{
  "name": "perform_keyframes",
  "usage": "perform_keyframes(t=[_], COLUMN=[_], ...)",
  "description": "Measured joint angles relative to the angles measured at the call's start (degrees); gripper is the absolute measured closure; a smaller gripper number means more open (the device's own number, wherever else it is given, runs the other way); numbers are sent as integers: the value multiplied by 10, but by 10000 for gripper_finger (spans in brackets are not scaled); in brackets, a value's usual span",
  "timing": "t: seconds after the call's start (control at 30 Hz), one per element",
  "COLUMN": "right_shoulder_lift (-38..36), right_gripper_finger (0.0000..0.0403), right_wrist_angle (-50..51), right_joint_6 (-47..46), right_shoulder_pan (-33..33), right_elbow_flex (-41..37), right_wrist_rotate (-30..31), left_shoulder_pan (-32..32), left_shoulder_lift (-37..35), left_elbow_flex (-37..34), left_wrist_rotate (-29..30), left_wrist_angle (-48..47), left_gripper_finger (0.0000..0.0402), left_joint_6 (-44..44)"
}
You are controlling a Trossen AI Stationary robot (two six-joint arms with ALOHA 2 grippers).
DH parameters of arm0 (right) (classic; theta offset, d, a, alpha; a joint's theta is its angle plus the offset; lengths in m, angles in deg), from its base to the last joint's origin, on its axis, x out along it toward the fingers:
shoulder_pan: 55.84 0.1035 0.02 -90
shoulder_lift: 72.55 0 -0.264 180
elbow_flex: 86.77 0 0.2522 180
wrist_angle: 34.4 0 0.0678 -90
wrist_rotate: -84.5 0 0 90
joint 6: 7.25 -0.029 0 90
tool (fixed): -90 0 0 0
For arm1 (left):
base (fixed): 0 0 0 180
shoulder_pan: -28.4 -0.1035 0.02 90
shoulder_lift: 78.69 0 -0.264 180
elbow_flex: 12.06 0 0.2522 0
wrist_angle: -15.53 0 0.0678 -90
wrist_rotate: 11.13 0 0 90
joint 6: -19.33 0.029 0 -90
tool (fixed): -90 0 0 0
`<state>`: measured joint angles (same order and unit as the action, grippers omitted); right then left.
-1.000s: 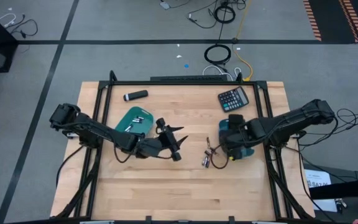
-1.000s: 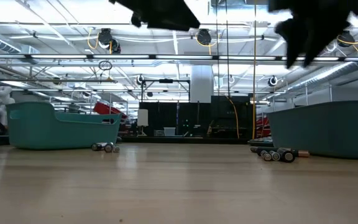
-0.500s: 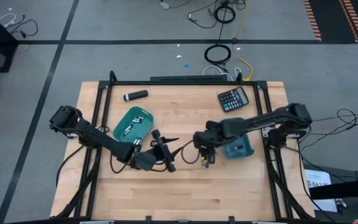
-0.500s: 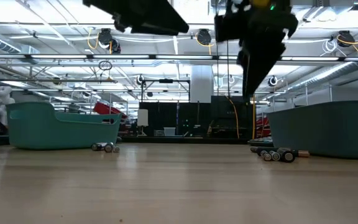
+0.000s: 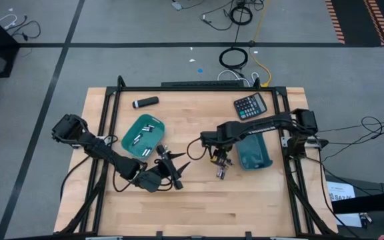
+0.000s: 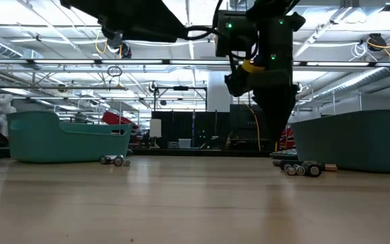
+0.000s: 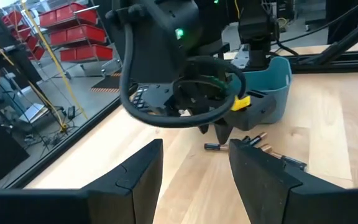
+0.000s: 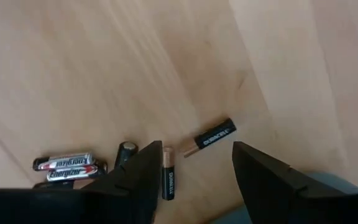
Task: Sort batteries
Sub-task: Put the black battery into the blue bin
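Note:
Several loose batteries lie on the wooden table just left of the right teal tray. In the right wrist view they are dark coppery cells and silvery ones. My right gripper hangs open, pointing down, just above them and touches nothing. The left teal tray holds several batteries, and two more lie by its wall. My left gripper is open and empty, near level, near that tray and facing the right gripper.
A black calculator lies at the far right of the table and a black marker-like cylinder at the far left. A black frame runs along the table's left, right and far edges. Bare wood stretches along the near edge.
My right gripper has swung from over the right tray toward the table's left, come down, and tipped to point straight down over the loose batteries. My left gripper has drawn back toward the near edge and sunk a little. Both stay open. No battery has moved.

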<state>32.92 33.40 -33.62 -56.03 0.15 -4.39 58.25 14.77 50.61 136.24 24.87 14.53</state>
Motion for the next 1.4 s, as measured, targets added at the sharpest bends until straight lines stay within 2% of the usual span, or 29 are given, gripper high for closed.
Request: perform_keyframes(t=[0.43, 0.93, 1.03, 1.27, 1.4], right_shoulder_lift=[64, 68, 71, 75, 75], right_gripper_finger=[216, 219, 242, 346, 389], right_wrist_angle=[27, -12, -12, -2, -1], right_joint_6=[16, 63, 79, 100, 127], right_shoulder_pan=[-8, -45, -47, -40, -33], right_elbow_flex=[0, 0, 0, 1, 1], right_wrist_rotate=[-6, -26, -26, -25, -21], left_shoulder_pan=[1, 1, 1, 1, 1], left_shoulder_lift=[0, 0, 0, 0, 0], left_elbow_flex=[0, 0, 0, 0, 0], left_wrist_rotate=[1, 0, 0, 0, 0], left_wrist_angle=[-1, -5, -20, -27, -27], left_gripper_finger=[207, 207, 207, 207, 207], left_joint_6=[-5, -8, -8, -9, -9])
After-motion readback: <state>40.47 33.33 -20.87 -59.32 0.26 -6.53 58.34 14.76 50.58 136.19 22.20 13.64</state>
